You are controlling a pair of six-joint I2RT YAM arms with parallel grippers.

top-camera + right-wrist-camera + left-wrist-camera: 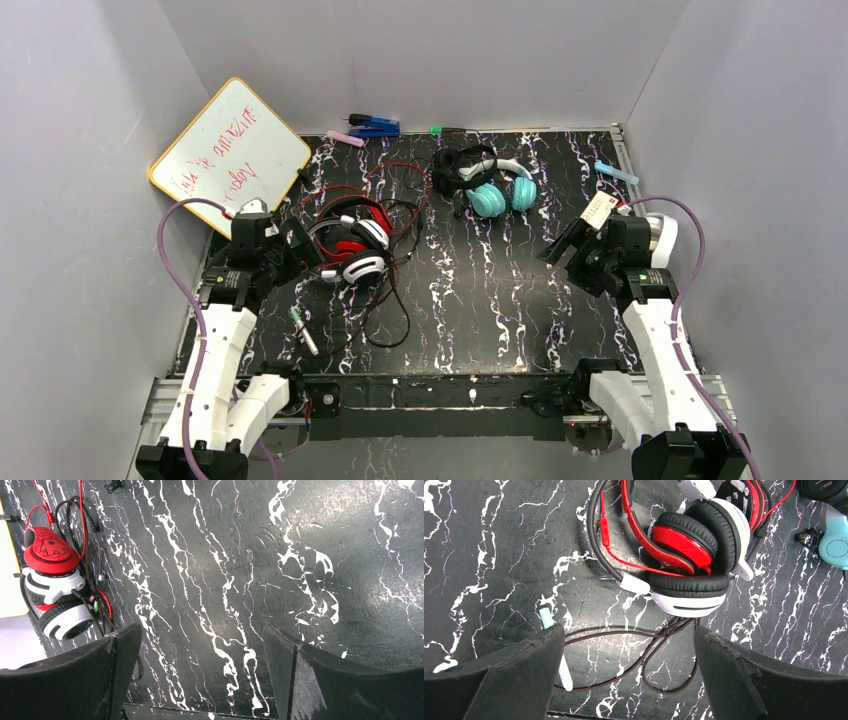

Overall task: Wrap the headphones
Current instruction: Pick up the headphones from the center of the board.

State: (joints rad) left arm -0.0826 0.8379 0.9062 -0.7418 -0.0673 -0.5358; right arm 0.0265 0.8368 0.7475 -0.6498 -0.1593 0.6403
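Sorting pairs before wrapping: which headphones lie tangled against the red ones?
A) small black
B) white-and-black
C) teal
B: the white-and-black headphones press against the red headphones, cups touching; the teal headphones and small black headphones lie apart, farther back.

Tabletop (pixel 499 555) is a black marble-look sheet with white veining, smooth with a faint sheen and fine scuffs. The red headphones (pixel 684 545) have glossy hard plastic cups. The white-and-black headphones (pixel 689 602) have smooth white plastic shells, and both pairs have matt black leatherette-looking pads. The dark cord (pixel 604 631) looks braided, cloth-like. Left fingers (pixel 514 680) — matt black, grainy, rough along the edges.
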